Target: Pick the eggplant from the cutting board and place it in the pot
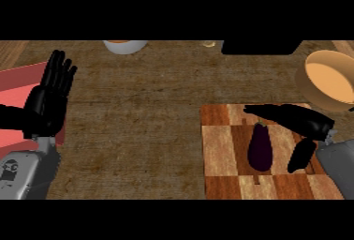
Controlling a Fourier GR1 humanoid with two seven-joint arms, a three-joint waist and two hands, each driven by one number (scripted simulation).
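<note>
Our right hand (294,119) hangs over the cutting board (220,154) at the right side of the desk (138,117). Its fingers reach out to the left across the top of the board, and its thumb points down beside the eggplant. The hand is spread open and holds nothing yet.

The eggplant (260,146) lies on the board just below our fingers and just left of our thumb. It is long and dark, and it runs up and down the board, with its stem end near our fingers. So our hand lies across it, ready to close around its sides.

The pot (330,80) sits up and to the right of our hand, near the board's corner. We think the eggplant must go that way.

Our left hand (52,91) rests open, fingers up, far off at the left. The right hand is much nearer.
</note>
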